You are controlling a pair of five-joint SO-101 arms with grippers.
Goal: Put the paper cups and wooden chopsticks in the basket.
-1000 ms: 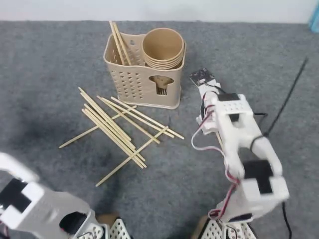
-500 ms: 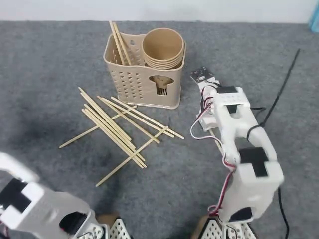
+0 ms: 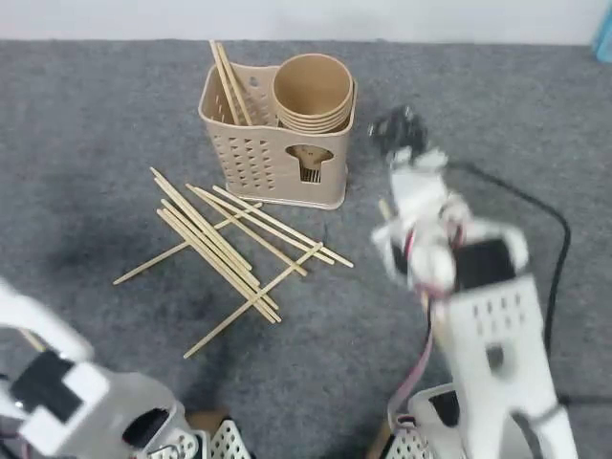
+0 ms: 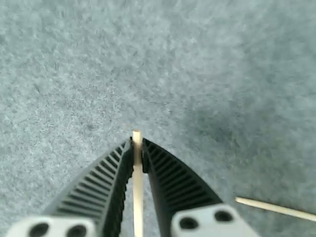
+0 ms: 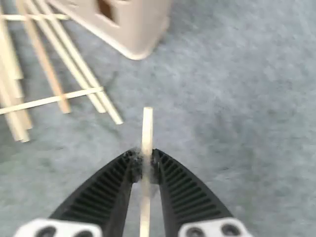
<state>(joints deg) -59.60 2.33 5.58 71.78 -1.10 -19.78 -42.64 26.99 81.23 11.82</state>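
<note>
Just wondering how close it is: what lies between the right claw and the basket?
In the right wrist view, only bare carpet separates the right gripper, shut on a chopstick, from the basket. The loose chopsticks lie off to the side.

The right arm is held stretched forward, its wrist pitched downward. The right gripper is clamped by its black ribbed fingers on a chopstick, whose tip is seen past the fingertips. The left arm is held folded low. The left gripper is likewise closed on a second chopstick.
</note>
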